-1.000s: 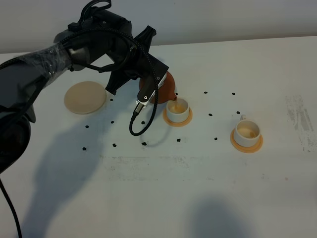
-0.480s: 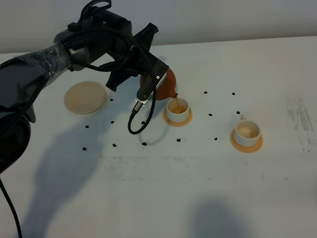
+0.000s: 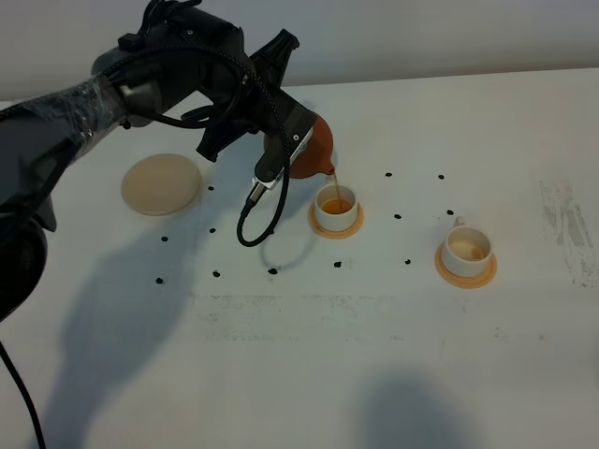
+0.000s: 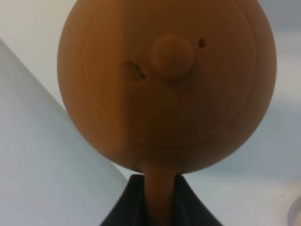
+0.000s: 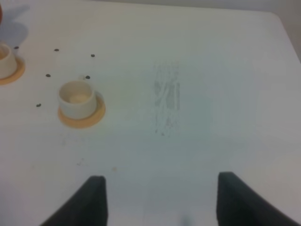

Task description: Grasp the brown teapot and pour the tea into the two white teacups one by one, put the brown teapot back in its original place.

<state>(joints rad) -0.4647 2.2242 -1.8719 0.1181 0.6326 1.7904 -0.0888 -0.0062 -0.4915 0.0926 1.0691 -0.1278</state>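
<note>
The brown teapot (image 3: 316,155) hangs tilted, spout down, above the nearer white teacup (image 3: 335,202). A thin stream of tea runs from the spout into that cup, which holds amber liquid. My left gripper (image 3: 299,150) is shut on the teapot's loop handle. In the left wrist view the teapot (image 4: 164,84) fills the frame, lid knob towards the camera, and the handle passes between the dark fingers (image 4: 127,212). The second teacup (image 3: 465,247) stands to the right on its coaster, also seen as the cup (image 5: 76,98). The cream coaster (image 3: 161,183) lies bare at left. My right gripper (image 5: 164,202) is open over bare table.
A black cable (image 3: 255,224) loops down from the left wrist close beside the nearer cup. Small black specks dot the white table (image 3: 299,355) around the cups. A scuffed patch (image 3: 566,224) marks the table's right side. The far table edge runs behind the arm.
The left arm has lifted and tipped the teapot a little more. The stream keeps flowing and the tea in the nearer cup has risen and darkened.
</note>
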